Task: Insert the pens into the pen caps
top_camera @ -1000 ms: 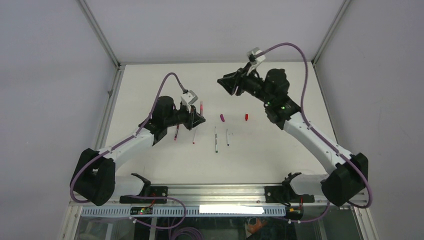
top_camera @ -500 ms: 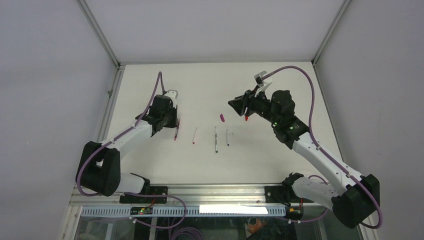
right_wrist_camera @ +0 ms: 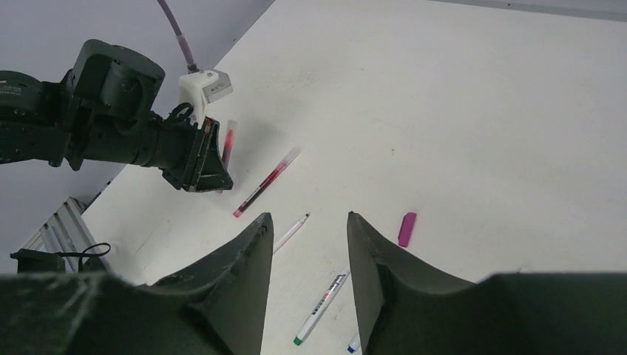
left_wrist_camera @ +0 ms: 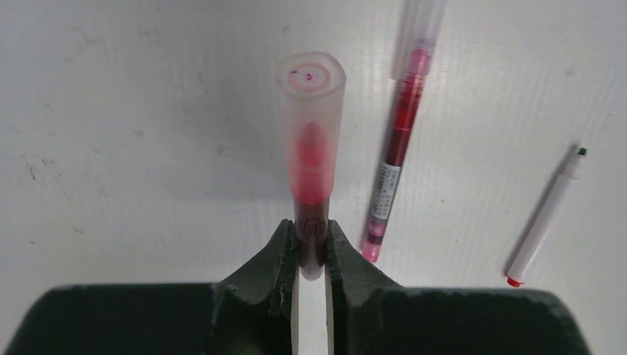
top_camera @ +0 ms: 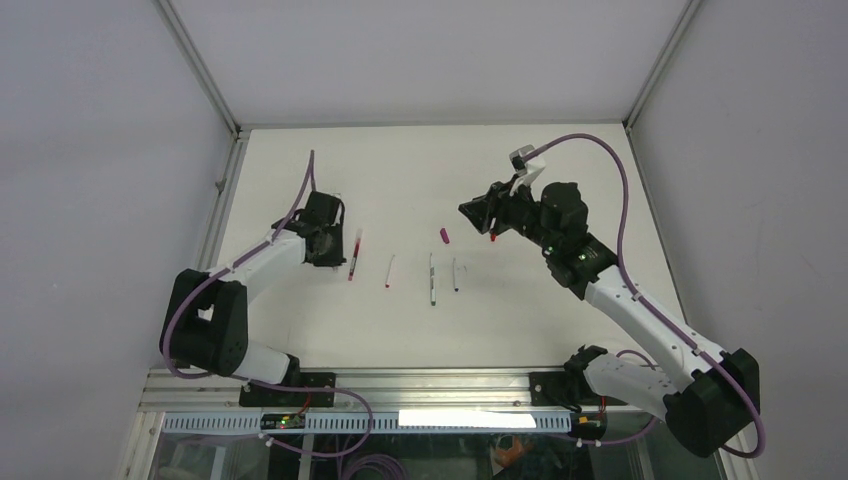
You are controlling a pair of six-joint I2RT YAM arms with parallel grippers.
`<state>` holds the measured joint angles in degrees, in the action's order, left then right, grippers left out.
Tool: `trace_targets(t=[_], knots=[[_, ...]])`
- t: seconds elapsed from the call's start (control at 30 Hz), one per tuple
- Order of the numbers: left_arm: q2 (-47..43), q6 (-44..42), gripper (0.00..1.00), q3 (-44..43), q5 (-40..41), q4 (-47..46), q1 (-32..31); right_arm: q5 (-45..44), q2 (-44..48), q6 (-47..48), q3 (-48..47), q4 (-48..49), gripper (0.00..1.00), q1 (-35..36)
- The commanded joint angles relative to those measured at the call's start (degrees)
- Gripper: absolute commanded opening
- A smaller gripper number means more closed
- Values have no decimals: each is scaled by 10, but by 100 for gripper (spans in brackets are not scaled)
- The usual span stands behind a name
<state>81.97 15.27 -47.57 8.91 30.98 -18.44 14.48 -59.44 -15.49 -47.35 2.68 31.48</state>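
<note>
Since a second ago both arms have moved. The left one is now drawn back, well out to the left of the magenta cap (top_camera: 443, 236). The right one has dropped from the far side and is hanging just to that cap's right.

Furthest left of the cap, the left gripper (left_wrist_camera: 312, 237) is pinching the lower end of a pinkish-red pen (left_wrist_camera: 310, 185). Its jaws are pressed tight on the barrel, so the top end is sticking out free. That end appears to be wearing a frosted cap (left_wrist_camera: 311, 96) already, so I'd guess the arm is carrying it aside to set it down.

Just beside it, nearer the magenta cap, a dark red pen (top_camera: 354, 256) is lying flat. Next comes a pale pen (top_camera: 389, 270), then two white pens (top_camera: 432, 278) just below the cap. They are lying roughly side by side and apart from one another, which leaves room for fingers.

Right of the magenta cap, a red cap (top_camera: 493, 236) is sitting at the tips of the right gripper (top_camera: 490, 215). That claw is spread and holding nothing. It is pointing nearly level, leftward past the red cap, and I judge it is lining up for a pickup.
</note>
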Motion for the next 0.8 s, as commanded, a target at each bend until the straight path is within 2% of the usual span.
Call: trace_targets(t=[0.0, 0.13, 0.37, 0.4, 0.53, 0.63, 0.77], knots=[[30, 14, 0, -41, -41, 21, 39, -25, 11, -9, 5, -1, 44, 2], [84, 5, 0, -65, -102, 27, 66, -24, -2, -18, 5, 0, 44, 2], [129, 8, 0, -81, -140, 43, 84, -27, 4, -19, 14, 7, 44, 2], [130, 9, 3, -81, -140, 46, 85, -28, 8, -20, 16, 7, 44, 2], [112, 18, 27, -70, -133, 54, 85, -32, 18, -26, 24, 13, 44, 2], [98, 25, 36, -62, -134, 55, 85, -34, 15, -31, 25, 17, 44, 2], [92, 33, 41, -53, -138, 54, 85, -76, 15, -35, 21, 2, 44, 2]])
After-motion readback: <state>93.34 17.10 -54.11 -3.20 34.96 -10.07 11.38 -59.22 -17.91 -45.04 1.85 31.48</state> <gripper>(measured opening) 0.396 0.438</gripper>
